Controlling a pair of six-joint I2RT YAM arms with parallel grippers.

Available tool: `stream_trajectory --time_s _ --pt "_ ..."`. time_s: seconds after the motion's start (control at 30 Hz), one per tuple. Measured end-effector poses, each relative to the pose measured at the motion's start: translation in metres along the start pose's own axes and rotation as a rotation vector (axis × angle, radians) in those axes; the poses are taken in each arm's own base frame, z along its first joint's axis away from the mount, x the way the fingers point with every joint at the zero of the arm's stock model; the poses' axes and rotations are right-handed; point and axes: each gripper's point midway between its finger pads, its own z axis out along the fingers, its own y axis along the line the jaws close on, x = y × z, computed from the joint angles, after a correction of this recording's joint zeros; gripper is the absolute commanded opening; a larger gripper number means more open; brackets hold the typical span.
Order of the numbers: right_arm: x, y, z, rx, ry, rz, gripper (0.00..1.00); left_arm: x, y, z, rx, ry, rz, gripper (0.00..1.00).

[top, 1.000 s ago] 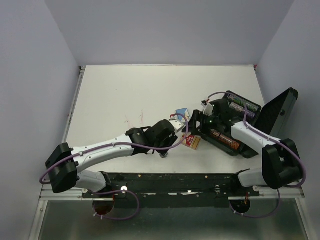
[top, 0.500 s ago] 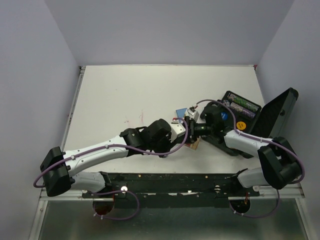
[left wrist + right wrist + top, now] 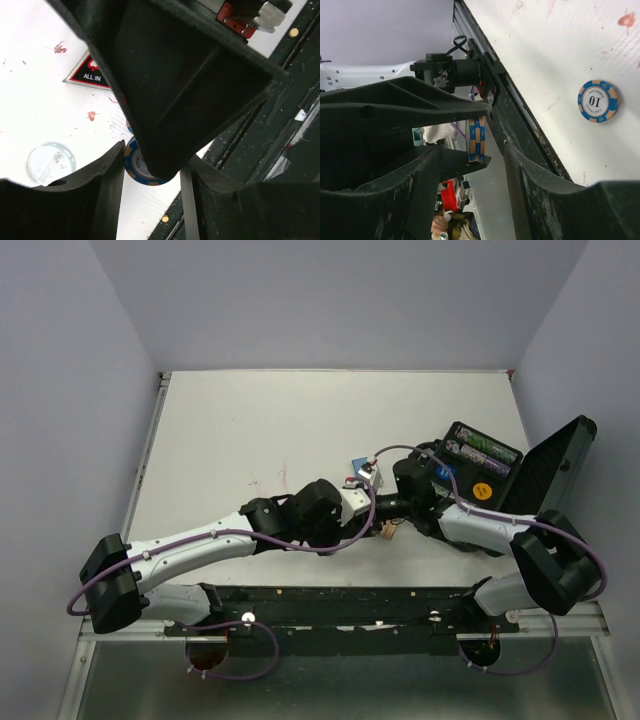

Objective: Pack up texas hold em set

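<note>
Within the left claw [image 3: 383,510] sits a blue chip [image 3: 476,140].

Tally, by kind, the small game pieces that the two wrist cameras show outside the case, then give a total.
Blue-and-orange chips: 2
Triangular ALL IN marker: 1
Clear round marker: 1
Total: 4

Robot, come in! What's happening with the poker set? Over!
Left gripper shut on blue chip. Right gripper open at it. Case open, second chip loose. Nothing blocking.
</note>
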Motion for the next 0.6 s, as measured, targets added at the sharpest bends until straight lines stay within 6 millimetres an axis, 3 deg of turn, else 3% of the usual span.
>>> stream_trajectory --time_s 0.27,0.5,0.53,0.6 --pt "0.011 0.000 0.013 -0.015 0.042 0.011 0.43 0.003 -0.001 -0.002 0.007 -0.005 0.002 0.24" --pt "0.014 0.001 0.019 -0.027 0.053 0.020 0.05 0.005 -0.002 -0.002 0.010 0.000 0.002 0.25" --pt "0.014 0.000 0.019 -0.024 0.052 0.025 0.01 0.005 -0.002 -0.002 0.010 -0.001 0.002 0.27" --pt "0.014 0.000 0.019 -0.022 0.051 0.026 0.01 0.005 -0.001 -0.002 0.008 -0.001 0.002 0.41"
